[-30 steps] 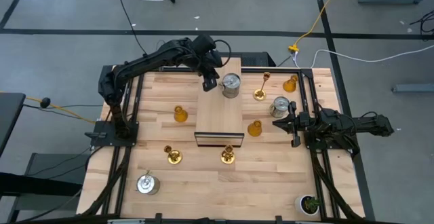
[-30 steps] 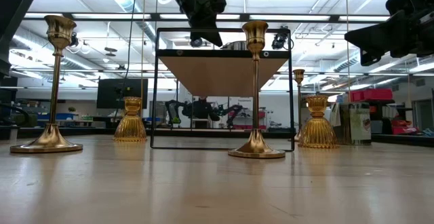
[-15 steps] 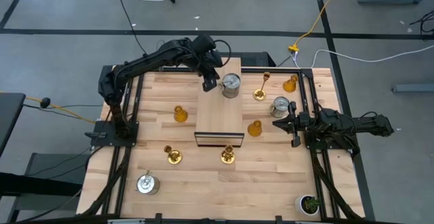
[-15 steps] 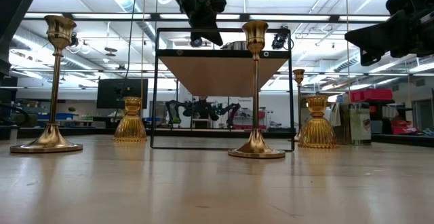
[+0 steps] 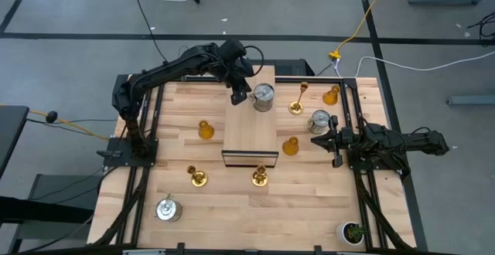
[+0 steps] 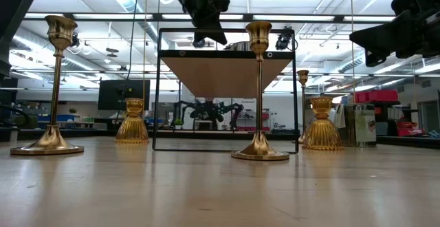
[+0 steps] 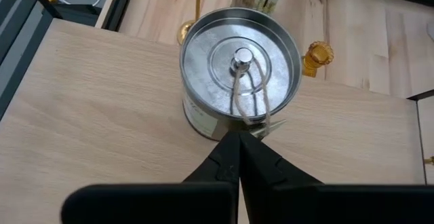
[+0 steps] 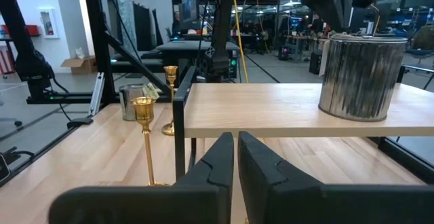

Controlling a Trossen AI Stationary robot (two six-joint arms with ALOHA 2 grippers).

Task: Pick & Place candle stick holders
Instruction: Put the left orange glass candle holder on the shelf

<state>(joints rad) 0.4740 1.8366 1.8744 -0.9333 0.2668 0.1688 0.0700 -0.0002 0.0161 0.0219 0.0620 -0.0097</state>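
A silver can [image 5: 264, 96] with a knobbed lid [image 7: 241, 61] stands on the far end of a raised wooden shelf [image 5: 250, 131]. My left gripper [image 5: 238, 95] is shut, its tips [image 7: 239, 136] at the can's side wall. My right gripper [image 5: 317, 141] is shut and empty at the table's right side, near a second can [image 5: 319, 120] and an amber holder [image 5: 291, 146]. Gold candlesticks [image 5: 298, 100], [image 5: 196, 176], [image 5: 260, 178], two more amber holders [image 5: 205, 129], [image 5: 332, 95] and a third can [image 5: 168, 209] stand on the table. My left gripper's shut fingertips stand near the top rim of the can on the shelf, beside a small tag [image 7: 268, 124] on a string loop from the lid's knob. I cannot tell whether they touch the can. The can stands upright on the shelf.
The shelf has a black metal frame [image 6: 159, 89] and stands mid-table. A small potted plant [image 5: 353, 232] sits at the near right corner. Black rails run along the table's left and right edges. Bare wood lies at the near middle.
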